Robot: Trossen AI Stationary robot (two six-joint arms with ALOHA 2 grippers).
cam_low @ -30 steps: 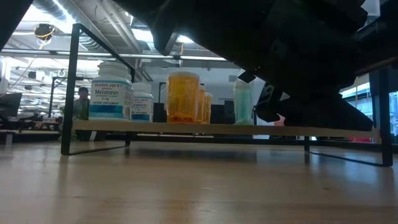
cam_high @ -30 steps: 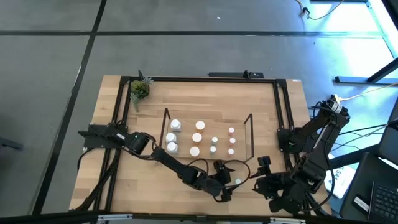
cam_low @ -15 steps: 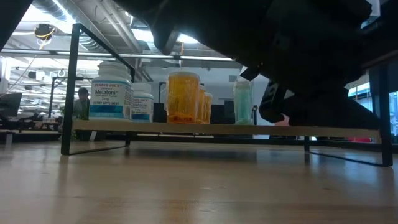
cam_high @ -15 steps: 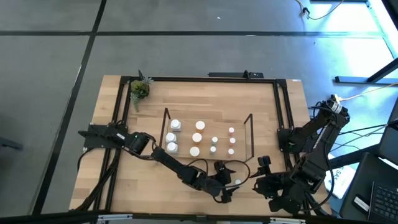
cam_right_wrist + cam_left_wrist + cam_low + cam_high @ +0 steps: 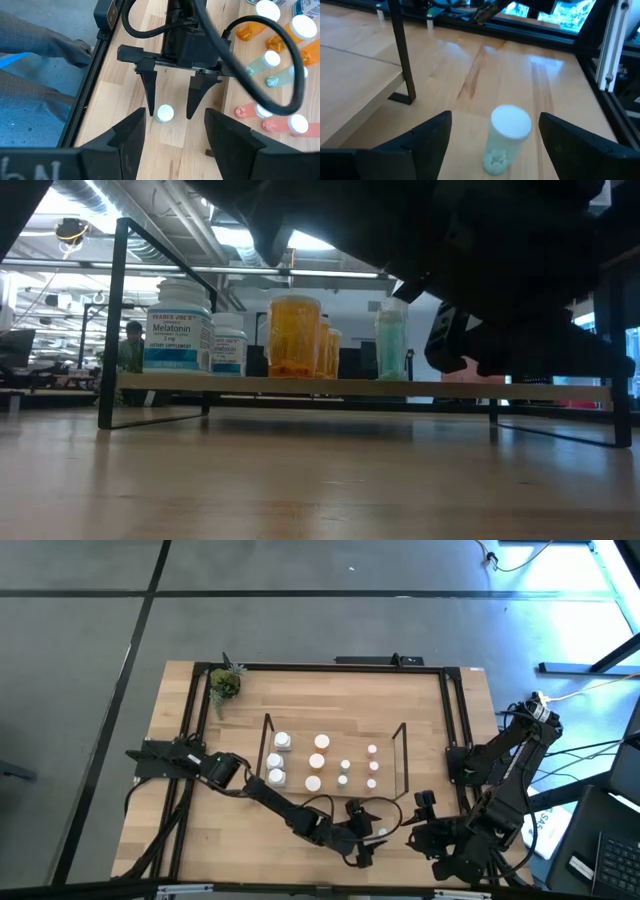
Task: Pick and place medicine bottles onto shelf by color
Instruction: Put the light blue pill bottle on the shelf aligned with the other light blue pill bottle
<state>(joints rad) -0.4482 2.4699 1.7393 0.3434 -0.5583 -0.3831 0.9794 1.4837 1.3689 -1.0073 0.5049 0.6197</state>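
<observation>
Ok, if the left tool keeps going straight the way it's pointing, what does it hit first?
Probably the small teal bottle standing on the table outside the shelf. It sits between the left tool's open fingers, so they would pass either side of it.

Both arms are matte black, built of boxy jointed segments. The left end effector (image 5: pixel 170 112) has 2 narrow tapering black fingers (image 5: pixel 148 90) under a square housing, with thick black cables looping over it. The right end effector (image 5: pixel 172 145) has 2 broad, dark grey wedge-shaped fingers (image 5: pixel 129 135).
</observation>
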